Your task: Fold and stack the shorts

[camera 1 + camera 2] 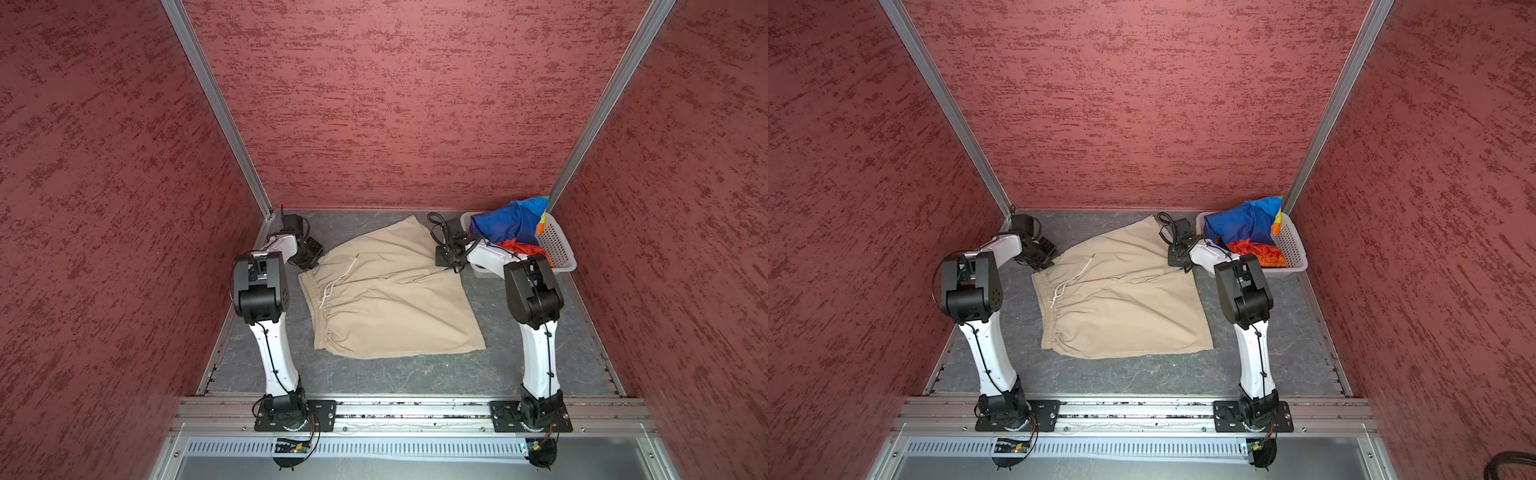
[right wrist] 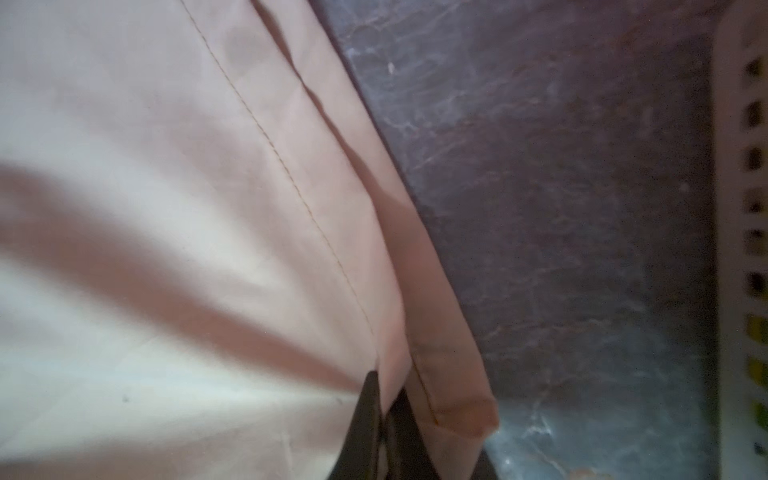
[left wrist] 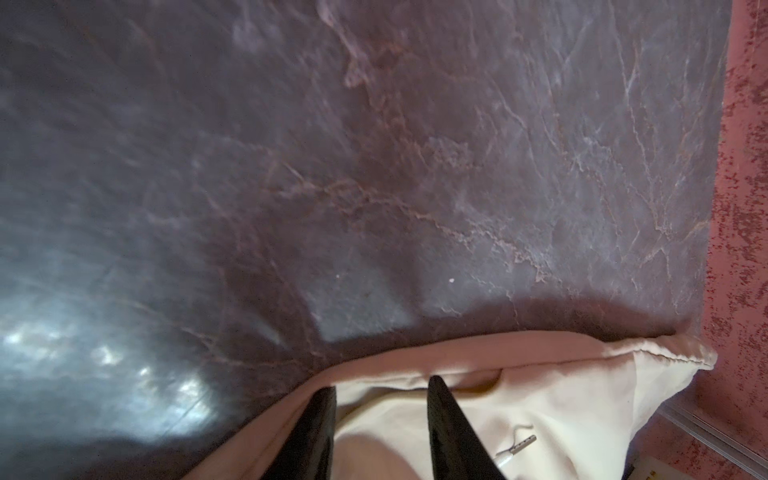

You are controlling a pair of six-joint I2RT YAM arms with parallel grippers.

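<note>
The beige shorts (image 1: 390,299) are spread flat on the table (image 1: 374,374), with the waistband to the left and the legs pointed right. The far waist corner is straddled by the left gripper (image 3: 380,386), its jaws apart. The far leg hem is pinched in the right gripper (image 2: 386,384). The rainbow shorts (image 1: 505,226) are bunched in the basket (image 1: 561,249), partly hidden by the right arm.

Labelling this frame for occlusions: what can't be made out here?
- Rainbow shorts: bunched in the basket; in both top views the right arm covers their lower part.
- Left end effector: fingertips hidden by its own wrist in both top views; fingers cut by the left wrist view's edge.
- Beige shorts: hem corner under the right end effector in both top views.
</note>
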